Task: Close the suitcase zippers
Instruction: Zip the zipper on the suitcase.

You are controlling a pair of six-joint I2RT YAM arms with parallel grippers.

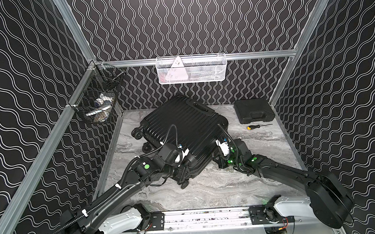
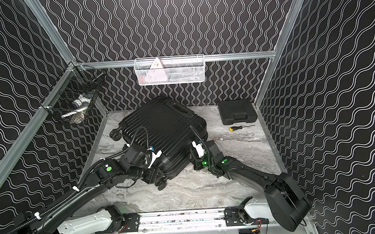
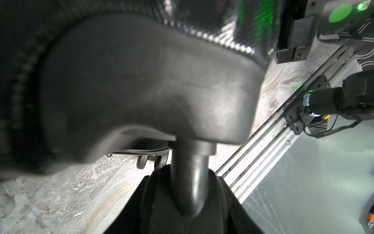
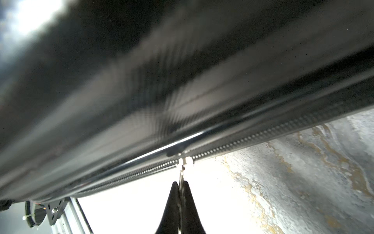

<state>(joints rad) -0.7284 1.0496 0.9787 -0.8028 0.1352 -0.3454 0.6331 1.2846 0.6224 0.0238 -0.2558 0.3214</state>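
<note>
Black ribbed suitcase [image 1: 182, 126] lies flat, shell halves together, zippers [image 4: 253, 137] running along its side seam.

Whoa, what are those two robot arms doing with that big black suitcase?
They're working on zipping it shut. The suitcase lies on the grey table with its lid down. The left gripper grips a wheel post at the near corner, probably to steady the case. The right gripper is pinched shut on a small zipper pull on the zipper track along the side seam. How much is already zipped can't be seen.
</note>
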